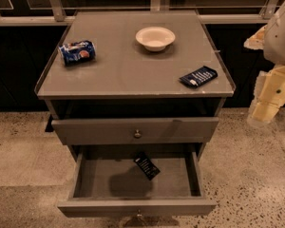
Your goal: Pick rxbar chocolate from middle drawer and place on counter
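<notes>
Camera view: claw [264, 111] at right edge, cannot tell its opening. Down-left of it, in middle drawer [109, 206], rxbar chocolate [147, 165]: probably light, thin, slippery; best pinched across narrow sides.

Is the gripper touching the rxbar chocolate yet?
Apart. The camera view shows the gripper at the picture's right edge, well clear of the open middle drawer where the rxbar chocolate lies.
</notes>
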You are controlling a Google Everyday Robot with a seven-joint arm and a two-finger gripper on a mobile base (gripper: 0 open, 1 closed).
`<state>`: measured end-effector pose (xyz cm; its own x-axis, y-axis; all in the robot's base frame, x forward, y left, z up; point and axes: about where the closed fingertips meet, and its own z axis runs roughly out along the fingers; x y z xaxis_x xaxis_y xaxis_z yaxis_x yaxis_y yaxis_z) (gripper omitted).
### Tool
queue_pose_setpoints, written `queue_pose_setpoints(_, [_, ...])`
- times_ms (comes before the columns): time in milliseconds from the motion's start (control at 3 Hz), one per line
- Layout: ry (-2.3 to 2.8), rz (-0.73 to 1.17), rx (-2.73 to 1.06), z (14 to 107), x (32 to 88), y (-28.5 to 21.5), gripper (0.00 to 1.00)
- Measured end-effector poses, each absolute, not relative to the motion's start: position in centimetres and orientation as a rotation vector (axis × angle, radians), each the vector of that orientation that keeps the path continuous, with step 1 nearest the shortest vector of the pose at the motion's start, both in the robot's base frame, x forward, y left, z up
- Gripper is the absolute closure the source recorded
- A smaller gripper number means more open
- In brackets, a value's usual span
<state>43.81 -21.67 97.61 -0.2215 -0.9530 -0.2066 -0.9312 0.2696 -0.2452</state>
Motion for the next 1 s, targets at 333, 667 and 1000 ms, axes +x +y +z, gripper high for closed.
queue_pose_setpoints(333, [2.232,-0.098,-1.725,97.6,43.8,-21.7,0.0])
queue_pose_setpoints(667, [2.216,-0.097,-1.701,97.1,43.6,-21.6,0.0])
queue_pose_setpoints(1000, [2.174,-0.059,-1.684,95.5,42.6,-21.2,0.0])
